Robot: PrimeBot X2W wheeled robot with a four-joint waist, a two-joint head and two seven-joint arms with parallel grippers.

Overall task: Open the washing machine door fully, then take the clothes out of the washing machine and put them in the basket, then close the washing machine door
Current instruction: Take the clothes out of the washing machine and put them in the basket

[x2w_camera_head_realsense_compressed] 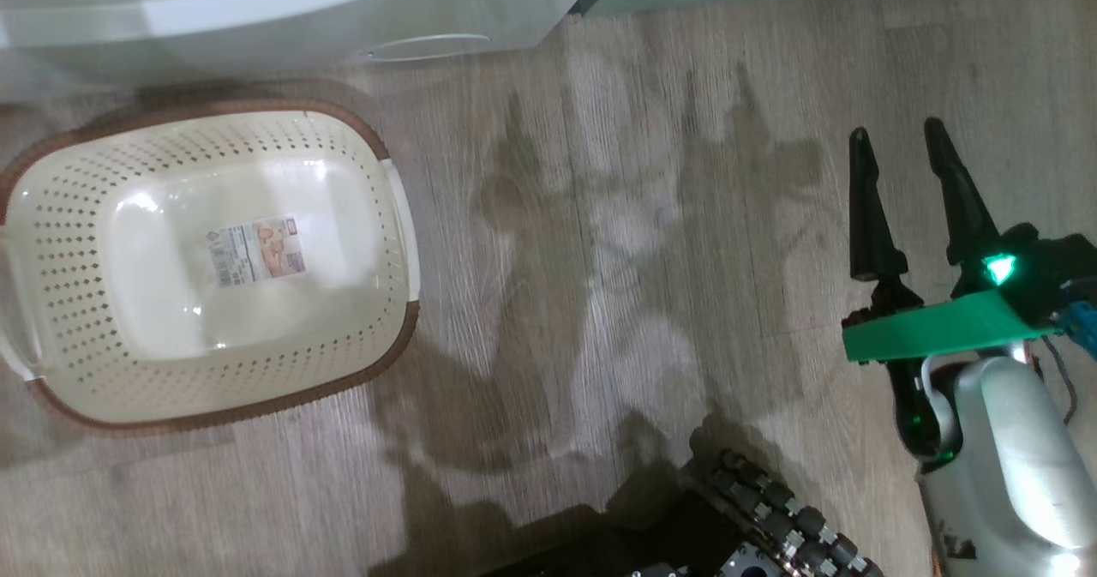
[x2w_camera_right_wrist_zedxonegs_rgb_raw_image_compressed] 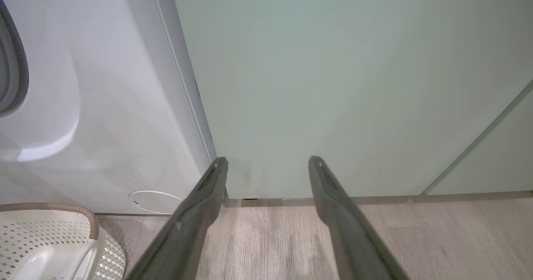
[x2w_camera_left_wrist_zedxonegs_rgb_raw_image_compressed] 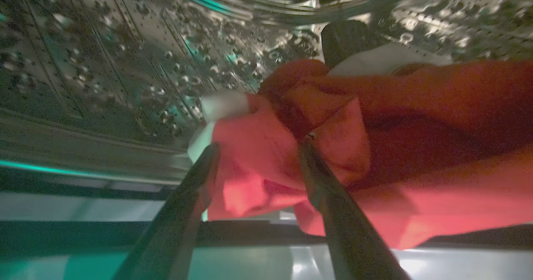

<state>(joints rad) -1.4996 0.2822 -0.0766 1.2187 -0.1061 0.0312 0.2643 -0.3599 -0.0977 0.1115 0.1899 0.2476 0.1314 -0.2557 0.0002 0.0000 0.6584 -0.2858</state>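
Your left tool (x2w_camera_left_wrist_zedxonegs_rgb_raw_image_compressed: 261, 143), spread wide, straddles the bright red fabric garment (x2w_camera_left_wrist_zedxonegs_rgb_raw_image_compressed: 416, 155) without clamping it; your right tool (x2w_camera_head_realsense_compressed: 896, 131) hangs spread and empty.

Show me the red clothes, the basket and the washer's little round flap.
the clothes (x2w_camera_left_wrist_zedxonegs_rgb_raw_image_compressed: 416, 147), left wrist view, on the red fabric's middle.
the basket (x2w_camera_head_realsense_compressed: 374, 234), head view, on its perforated right wall.
the round flap (x2w_camera_right_wrist_zedxonegs_rgb_raw_image_compressed: 154, 202), right wrist view, on its white face.

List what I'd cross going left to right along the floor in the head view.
cream perforated plastic basket with a brown rim → black roller wheel on the robot's base → right gripper, its two long dark fingers apart above a green bracket.
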